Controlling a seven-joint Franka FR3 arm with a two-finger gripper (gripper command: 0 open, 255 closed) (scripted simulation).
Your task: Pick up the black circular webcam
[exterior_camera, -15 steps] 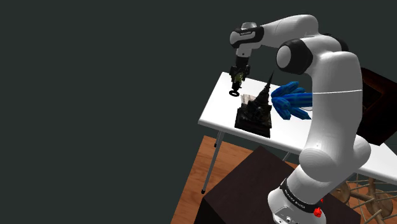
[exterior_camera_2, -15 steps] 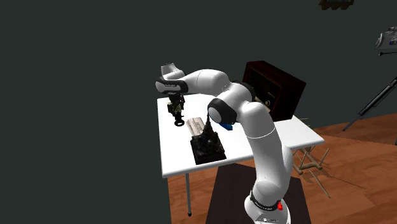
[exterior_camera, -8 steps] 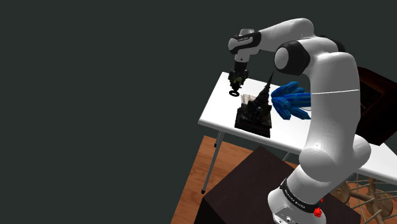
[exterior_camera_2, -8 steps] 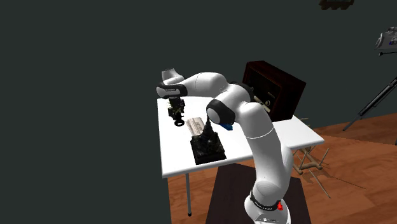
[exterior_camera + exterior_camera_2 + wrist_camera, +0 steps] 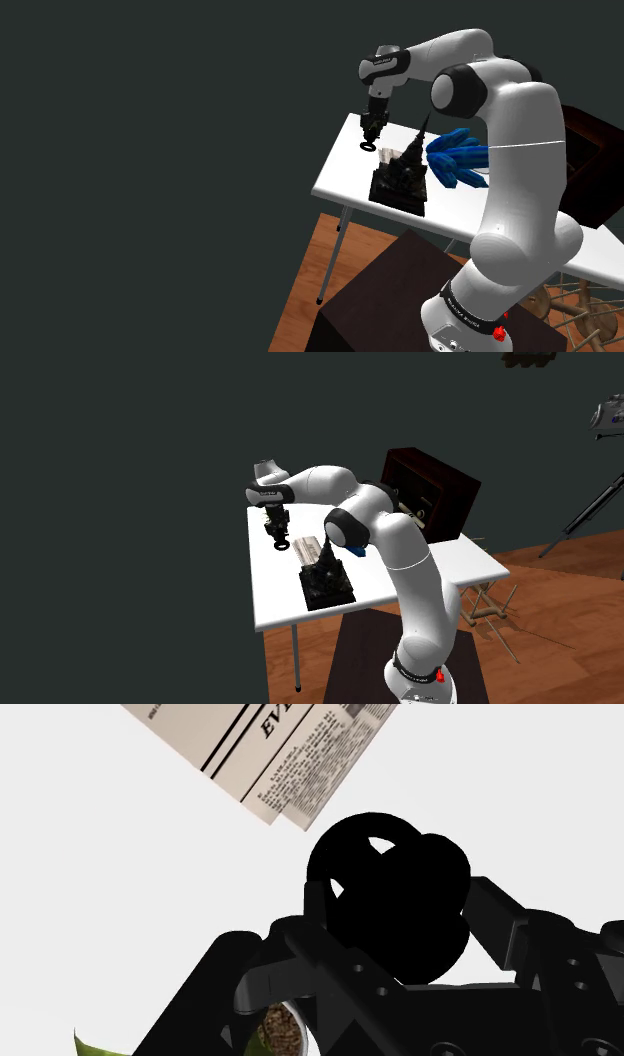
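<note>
The black circular webcam (image 5: 368, 147) lies on the white table (image 5: 345, 172) near its far corner, beside a folded newspaper (image 5: 270, 744). My gripper (image 5: 370, 139) points straight down onto it. In the wrist view the round black webcam (image 5: 392, 869) sits between the two black fingers (image 5: 300, 954), which press on both its sides, so the gripper (image 5: 395, 919) is shut on it. In the second exterior view the webcam (image 5: 281, 543) still rests on the table (image 5: 275, 597) under the gripper (image 5: 277, 532).
A dark tower model on a black base (image 5: 402, 178) stands close by the webcam, with a blue object (image 5: 458, 157) behind it. A small pot with soil and a green leaf (image 5: 275, 1029) shows by the fingers. A dark cabinet (image 5: 430, 487) stands on the table.
The gripper came down onto the webcam during the first half second. Since then the arm has stayed put and the fingers have closed on the webcam.
</note>
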